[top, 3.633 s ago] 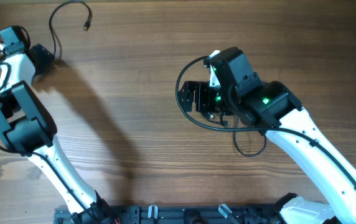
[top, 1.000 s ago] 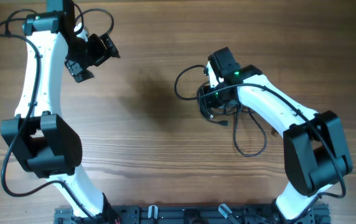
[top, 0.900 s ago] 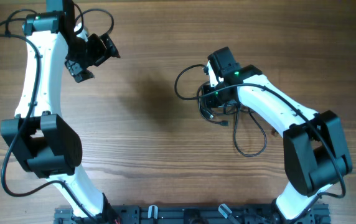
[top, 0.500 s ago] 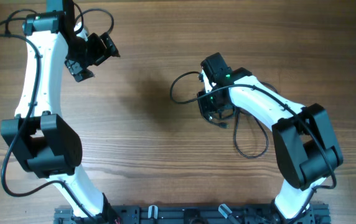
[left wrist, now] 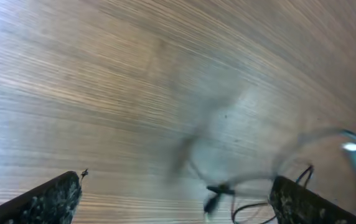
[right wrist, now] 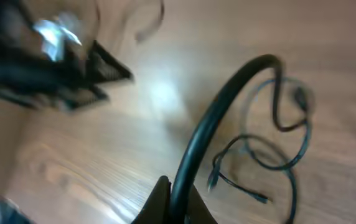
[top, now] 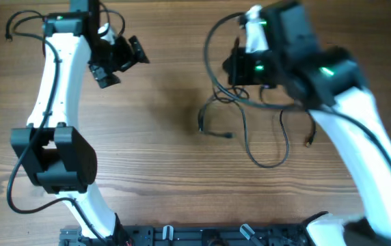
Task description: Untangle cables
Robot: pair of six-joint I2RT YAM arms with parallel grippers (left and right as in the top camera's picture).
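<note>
Right gripper (right wrist: 177,204) is clamped on one strand of the cables (right wrist: 203,135), right of centre. Left gripper (left wrist: 175,198) is wide open and empty, far left. Risk, we judge: pulling on tightens the knot.

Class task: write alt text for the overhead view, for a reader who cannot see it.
The right gripper is shut on one of several thin black cables and holds it raised over a wooden table, with loose strands trailing beneath. The left gripper hangs open and empty at the upper left.
</note>
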